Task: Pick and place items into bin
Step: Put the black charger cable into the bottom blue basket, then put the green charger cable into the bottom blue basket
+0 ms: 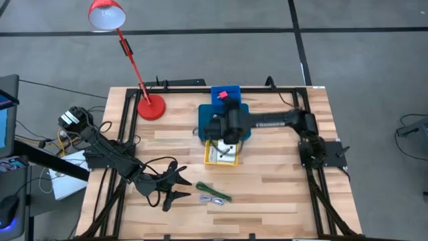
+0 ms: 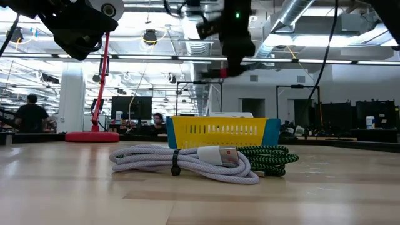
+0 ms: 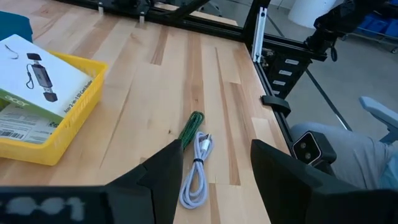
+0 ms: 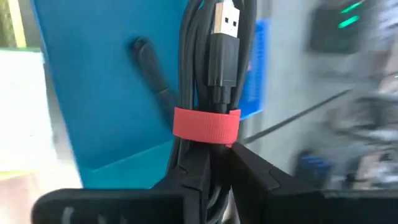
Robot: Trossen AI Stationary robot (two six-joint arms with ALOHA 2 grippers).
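Observation:
My right gripper point(image 1: 226, 110) hangs high over the blue box point(image 1: 208, 110) at the far end of the yellow bin point(image 1: 208, 159), shut on a coiled black cable point(image 4: 205, 56) bound by a red strap point(image 4: 205, 124). A USB plug point(image 4: 225, 22) tops the bundle. A green-and-black cable point(image 3: 189, 129) and a white cable point(image 3: 198, 174) lie flat on the table near its near edge. My left gripper point(image 3: 214, 155) hovers open just left of them, its fingers pointing their way. A white printed box point(image 3: 34, 78) lies in the bin. My right gripper pinches the black cable bundle between its two fingers point(image 4: 193, 171), on the coil point(image 4: 214, 158) just behind the red strap. The fingers lie along the bundle, whose plug end sticks out past the fingertips. The cable is lifted clear, over the blue box.
A red desk lamp point(image 1: 150, 107) stands at the table's far left. A black frame rail point(image 3: 258, 37) runs along the table edges. Bare wood lies between the bin and the two loose cables. People sit in the room beyond the table point(image 2: 28, 115).

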